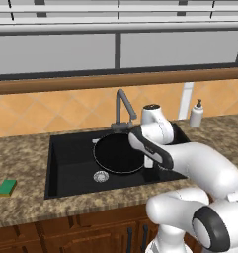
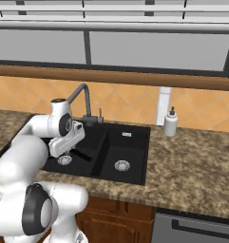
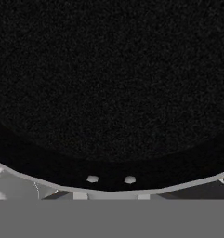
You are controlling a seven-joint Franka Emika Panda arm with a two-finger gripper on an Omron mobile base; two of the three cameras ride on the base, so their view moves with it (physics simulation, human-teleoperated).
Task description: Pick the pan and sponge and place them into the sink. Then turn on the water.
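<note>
The black pan [image 1: 115, 152] is held in the air over the large basin of the black sink [image 1: 59, 168], above the silver drain [image 1: 101, 176]. My gripper [image 1: 149, 161] is at the pan's right rim, shut on the pan at its handle end. In the hand view the pan [image 3: 108, 83] is very close, with two rivets of the handle joint near the gripper [image 3: 111, 196]. From the right, the gripper [image 2: 63, 153] hangs over the large basin, and the thin handle [image 2: 81, 155] points away from it. The green sponge [image 1: 7, 187] lies flat on the counter left of the sink. No water runs from the faucet [image 1: 121, 106].
A white soap dispenser [image 1: 196, 113] stands on the counter right of the sink, also seen as the soap dispenser [image 2: 170, 122]. The smaller basin [image 2: 123, 152] with its own drain lies right of the pan. A tiled wall and window ledge rise behind the faucet [image 2: 82, 97].
</note>
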